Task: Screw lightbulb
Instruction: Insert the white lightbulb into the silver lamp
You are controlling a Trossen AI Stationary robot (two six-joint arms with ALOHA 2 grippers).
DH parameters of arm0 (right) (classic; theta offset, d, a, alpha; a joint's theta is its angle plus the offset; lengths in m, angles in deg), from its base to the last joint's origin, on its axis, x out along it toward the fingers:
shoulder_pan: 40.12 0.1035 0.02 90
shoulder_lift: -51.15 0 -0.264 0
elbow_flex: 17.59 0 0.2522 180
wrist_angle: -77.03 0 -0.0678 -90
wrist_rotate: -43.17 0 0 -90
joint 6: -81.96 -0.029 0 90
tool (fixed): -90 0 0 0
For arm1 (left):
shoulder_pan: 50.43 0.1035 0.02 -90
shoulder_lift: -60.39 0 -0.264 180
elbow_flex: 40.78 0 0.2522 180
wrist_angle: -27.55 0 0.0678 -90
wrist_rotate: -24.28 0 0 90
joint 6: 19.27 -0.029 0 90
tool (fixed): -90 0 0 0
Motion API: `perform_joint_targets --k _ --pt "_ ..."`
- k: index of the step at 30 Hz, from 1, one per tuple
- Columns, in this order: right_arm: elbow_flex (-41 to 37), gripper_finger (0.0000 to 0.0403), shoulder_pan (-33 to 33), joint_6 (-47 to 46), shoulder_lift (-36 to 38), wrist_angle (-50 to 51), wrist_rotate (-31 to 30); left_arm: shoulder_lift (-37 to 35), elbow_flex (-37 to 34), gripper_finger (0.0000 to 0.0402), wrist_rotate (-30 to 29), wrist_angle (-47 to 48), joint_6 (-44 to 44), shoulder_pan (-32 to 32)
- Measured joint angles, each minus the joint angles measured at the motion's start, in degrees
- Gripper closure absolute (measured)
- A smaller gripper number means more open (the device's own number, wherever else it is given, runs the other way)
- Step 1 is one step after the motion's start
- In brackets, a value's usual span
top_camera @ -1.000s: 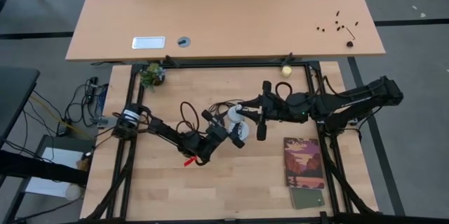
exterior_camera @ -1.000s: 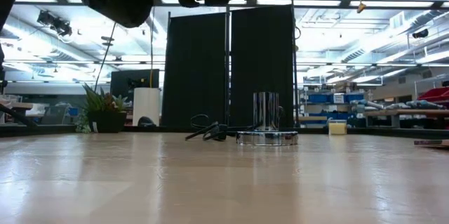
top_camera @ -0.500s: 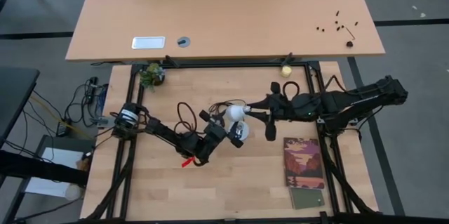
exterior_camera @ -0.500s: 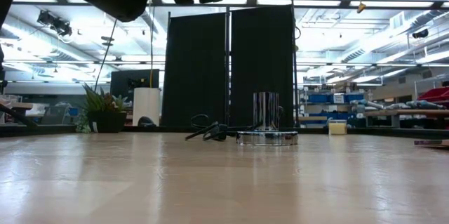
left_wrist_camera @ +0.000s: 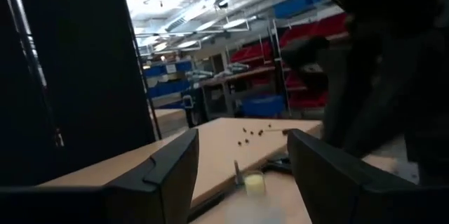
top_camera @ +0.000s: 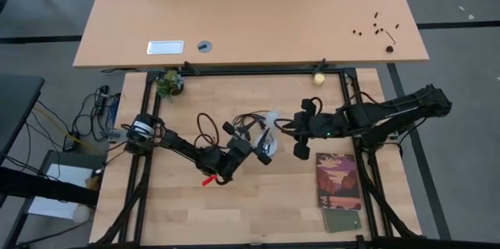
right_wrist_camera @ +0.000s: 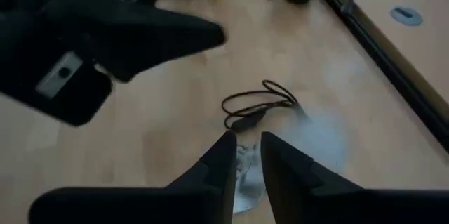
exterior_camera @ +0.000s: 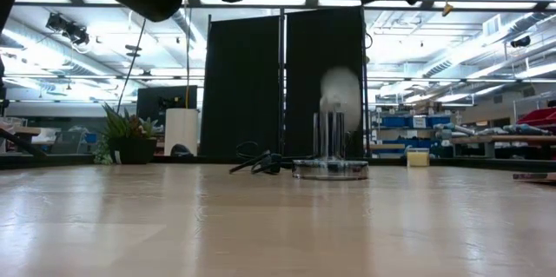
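Note:
The white lightbulb [exterior_camera: 339, 95] is a blur in the air just above the chrome socket [exterior_camera: 330, 169], which stands on the table with its black cord [right_wrist_camera: 258, 104] beside it. The bulb also shows in the high view [top_camera: 271, 116] and in the right wrist view [right_wrist_camera: 319, 136]. My right gripper [right_wrist_camera: 247, 140] hangs above the socket, its fingers a narrow gap apart and empty, the bulb off to one side. My left gripper [left_wrist_camera: 242, 168] is open and empty, held high beside the socket [top_camera: 266, 138].
A booklet [top_camera: 338, 180] lies near the table's right front. A small yellowish candle [top_camera: 319, 79] and a potted plant [top_camera: 168, 83] sit at the far edge. A second desk [top_camera: 250, 15] stands beyond. Bare tabletop lies in front of the socket [exterior_camera: 261, 225].
My right gripper has drawn back toward the table's right edge. The bulb, at its fingertips half a second ago, has left them. It has dropped into the low view as a blur above the socket. My left gripper has kept still.

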Motion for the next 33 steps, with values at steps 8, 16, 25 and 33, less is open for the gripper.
perform_joint_targets --k 8,16,25,33 --pt "-2.38 0.0314 -3.37 -9.66 -1.31 21.95 3.43 0.15 -1.77 0.0179 -2.95 13.74 12.67 -0.04" --pt "-10.1 0.0298 -6.48 -9.49 -1.06 14.24 5.23 0.15 -3.4 0.0179 -1.87 14.05 18.79 0.02" --pt "-11.17 0.0254 -15.28 -2.45 -0.96 5.06 2.21 0.15 -3.83 0.0179 15.67 26.09 30.01 1.24" --pt "-11.17 0.0178 -27.39 9.44 -0.96 -7.9 11.48 0.22 -3.87 0.0179 31.96 36.25 40.23 5.56"
